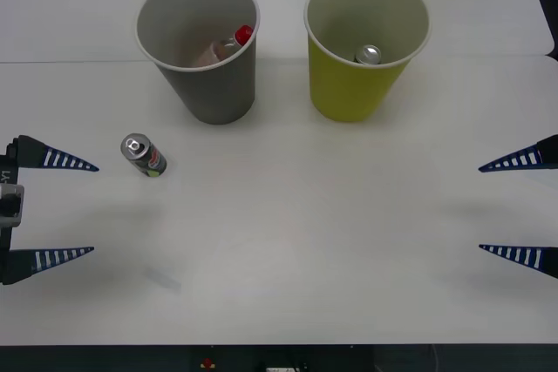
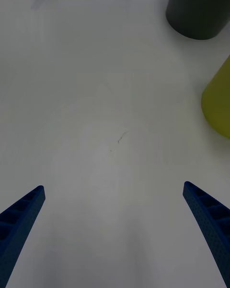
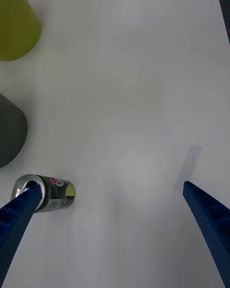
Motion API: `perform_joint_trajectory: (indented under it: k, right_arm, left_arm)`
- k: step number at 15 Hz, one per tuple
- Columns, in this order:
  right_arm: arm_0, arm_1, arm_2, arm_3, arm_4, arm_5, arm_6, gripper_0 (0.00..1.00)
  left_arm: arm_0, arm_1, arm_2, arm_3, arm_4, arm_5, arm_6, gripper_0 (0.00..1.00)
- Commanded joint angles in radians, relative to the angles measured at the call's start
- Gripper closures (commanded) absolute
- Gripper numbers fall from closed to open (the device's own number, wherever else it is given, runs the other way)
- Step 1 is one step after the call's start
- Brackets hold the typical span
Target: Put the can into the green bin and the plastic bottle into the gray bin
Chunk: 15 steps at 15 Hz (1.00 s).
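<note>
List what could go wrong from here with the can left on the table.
1. The can stands upright near the gray bin; a nudge from the open left gripper could tip it over.
2. It sits closer to the gray bin than the green bin, which already holds a can, so a misdrop is plausible.

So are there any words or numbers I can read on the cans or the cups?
The can standing on the table: a round red, white and blue logo and a lime-green patch show, but its small print is too blurred to read.
The can in the green bin: just its silver top shows, no text.
The plastic bottle in the gray bin: no readable text.
Both bins' walls: plain.
</note>
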Motion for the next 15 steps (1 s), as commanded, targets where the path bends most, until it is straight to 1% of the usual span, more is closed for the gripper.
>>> perform_joint_trajectory:
  k: [1,2,7,8,9,12,13,15]
  right_arm:
    - [0.000,0.000,0.000,0.000,0.000,0.000,0.000,0.00]
    - [0.000,0.000,0.000,0.000,0.000,0.000,0.000,0.00]
    - [0.000,0.000,0.000,0.000,0.000,0.000,0.000,0.00]
    - [0.000,0.000,0.000,0.000,0.000,0.000,0.000,0.00]
    - [0.000,0.000,0.000,0.000,0.000,0.000,0.000,0.00]
    - [0.000,0.000,0.000,0.000,0.000,0.000,0.000,0.00]
    - [0.000,0.000,0.000,0.000,0.000,0.000,0.000,0.00]
    - [0.000,0.000,0.000,0.000,0.000,0.000,0.000,0.00]
  left_arm:
    - [0.000,0.000,0.000,0.000,0.000,0.000,0.000,0.00]
    - [0.005,-0.015,0.002,-0.001,0.007,0.012,0.001,0.00]
    - [0.019,-0.010,0.014,-0.019,0.036,0.016,0.024,0.00]
    - [0.022,-0.010,0.014,-0.018,0.039,0.019,0.041,0.00]
    - [0.027,-0.010,0.011,-0.021,0.042,0.021,0.095,0.00]
    - [0.037,-0.013,-0.015,-0.035,0.053,0.032,0.179,0.00]
    - [0.039,-0.015,-0.041,-0.035,0.060,0.050,0.213,0.00]
    - [0.039,-0.022,-0.079,-0.035,0.070,0.090,0.231,0.00]
